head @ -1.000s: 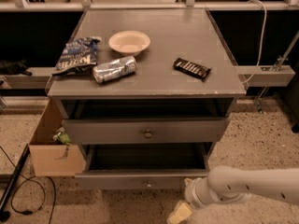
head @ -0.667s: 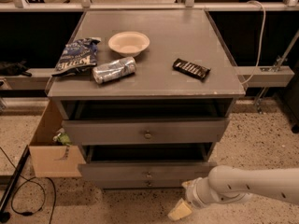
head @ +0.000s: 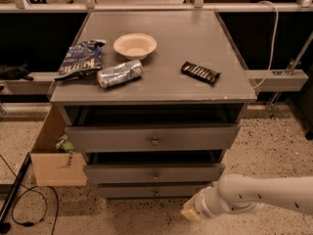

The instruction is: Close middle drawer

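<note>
1. Jaws: fairly narrow. The gripper (head: 190, 212) is low at the near right, just below the drawer stack's right corner.
2. Middle drawer (head: 122, 173) has slid back in over the last second. Its front is now only slightly proud of the bottom drawer (head: 127, 191), and a dark gap shows above it.
3. Task looks nearly done but the front isn't flush, so a last push is probably needed.
4. Top drawer (head: 112, 138) is unchanged and still out; nothing on the worktop (head: 166, 80) has moved.

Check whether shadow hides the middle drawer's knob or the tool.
Camera view: the middle drawer front is evenly lit, its knob visible; dark shadow fills only the gap above it; the tool, at the frame's lower right, is brightly lit, unshadowed.
</note>
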Robot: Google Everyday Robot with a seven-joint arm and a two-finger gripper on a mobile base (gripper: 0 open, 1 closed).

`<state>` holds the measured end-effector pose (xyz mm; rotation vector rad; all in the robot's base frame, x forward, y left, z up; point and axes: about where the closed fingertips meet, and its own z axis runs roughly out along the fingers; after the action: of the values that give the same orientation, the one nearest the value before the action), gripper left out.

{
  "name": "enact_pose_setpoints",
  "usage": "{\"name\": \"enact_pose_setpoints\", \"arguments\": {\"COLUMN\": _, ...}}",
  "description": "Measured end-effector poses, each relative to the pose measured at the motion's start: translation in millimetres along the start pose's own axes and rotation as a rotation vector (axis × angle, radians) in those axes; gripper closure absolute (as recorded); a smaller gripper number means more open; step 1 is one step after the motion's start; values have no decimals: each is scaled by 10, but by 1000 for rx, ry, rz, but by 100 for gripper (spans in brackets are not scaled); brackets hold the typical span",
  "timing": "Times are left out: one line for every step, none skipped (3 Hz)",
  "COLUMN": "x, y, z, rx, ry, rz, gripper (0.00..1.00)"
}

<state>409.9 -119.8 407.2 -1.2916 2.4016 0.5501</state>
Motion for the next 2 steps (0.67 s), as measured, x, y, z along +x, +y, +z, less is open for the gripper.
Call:
{"name": "enact_pose_setpoints", "arguments": {"x": 43, "y": 38, "z": -49, "rx": 3, "ry": -14, "rz": 16, "gripper": 89}}
{"name": "enact_pose_setpoints", "arguments": {"x": -15, "y": -139, "z": 18, "rx": 3, "ry": -10, "rz": 31, "gripper": 100}}
